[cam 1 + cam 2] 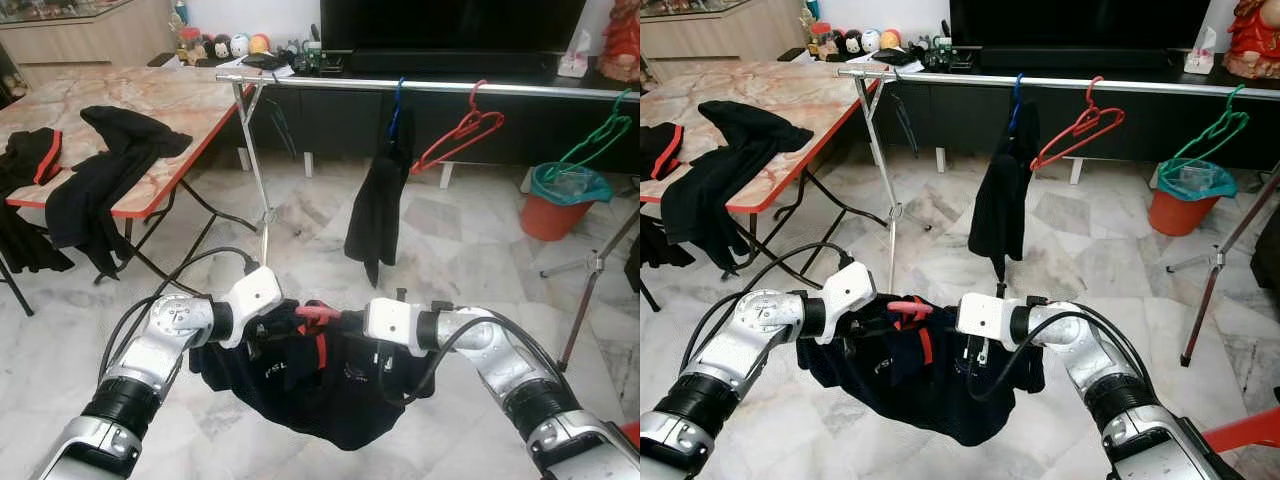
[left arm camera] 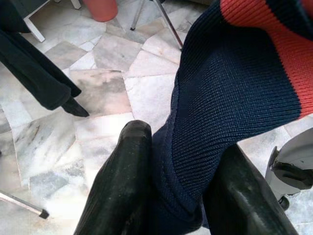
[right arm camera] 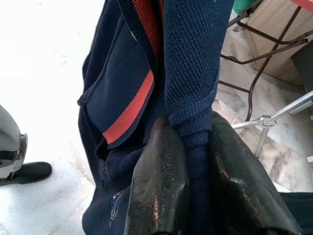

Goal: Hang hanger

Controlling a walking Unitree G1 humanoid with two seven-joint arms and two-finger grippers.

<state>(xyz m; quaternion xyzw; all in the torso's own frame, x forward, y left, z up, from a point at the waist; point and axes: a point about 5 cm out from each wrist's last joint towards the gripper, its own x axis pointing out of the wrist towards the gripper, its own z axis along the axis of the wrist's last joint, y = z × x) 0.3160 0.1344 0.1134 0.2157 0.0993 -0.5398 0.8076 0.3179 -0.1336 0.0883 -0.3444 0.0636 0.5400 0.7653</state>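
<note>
The dark navy garment with red stripes hangs slack between the two arms, low in front of the robot and above the marble floor; a red hanger pokes up from its collar between the wrists. The left gripper has its jaws closed on a bunched fold of the knit; the right gripper likewise pinches a rolled edge of the same cloth — the right jaws nearly shut, the left ones wider apart, with only fabric between them.

The garment looks soft, limp and light; it sags into a deep belly and offers no stiffness of its own, so it will likely swing and slide on the hanger; the knit seems grippy rather than slippery. The hanger's hook is the stiff part — the sensible place to hold, or else the shoulders close beside it.

Ahead, the metal rail spans from beside the table corner; a black garment, a red hanger on the rail and a green hanger already hang there.
</note>
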